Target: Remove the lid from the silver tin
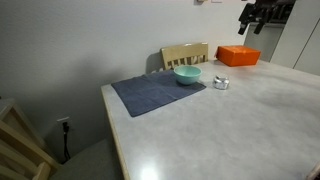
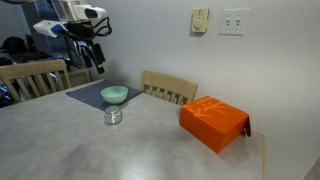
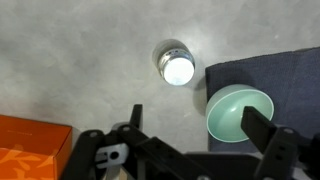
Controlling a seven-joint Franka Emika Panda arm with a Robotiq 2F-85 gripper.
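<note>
Lid (image 3: 180, 70) sits closed on the silver tin (image 3: 166, 53), which lies apart from the gripper (image 3: 192, 114). In the wrist view the two dark fingers (image 3: 258, 128) are spread wide with bare tabletop and parts of the teal bowl and dark blue mat showing between them, gripping nothing. In both exterior views the gripper (image 2: 86, 50) hangs high above the table, well clear of everything on it.

The tin (image 1: 221, 84) stands just beside the teal bowl (image 3: 240, 112), not touching it. It rests on bare grey table (image 3: 70, 60), just off the edge of the dark blue mat (image 3: 270, 68) that carries the bowl. Open tabletop rings the tin on every side but the bowl's. The orange box (image 2: 213, 122) lies well apart from the bowl, beyond the tin and nearer the table's far edge (image 1: 275, 62).

The tin (image 2: 113, 117) stands upright with its axis vertical and the lid's flat shiny face turned straight up. It is round and low, so no sideways long axis shows. A wooden chair (image 1: 185, 54) stands behind the bowl at the table's edge. On the near side of the bowl in an exterior view, a wide stretch of table (image 1: 220, 135) is free.
</note>
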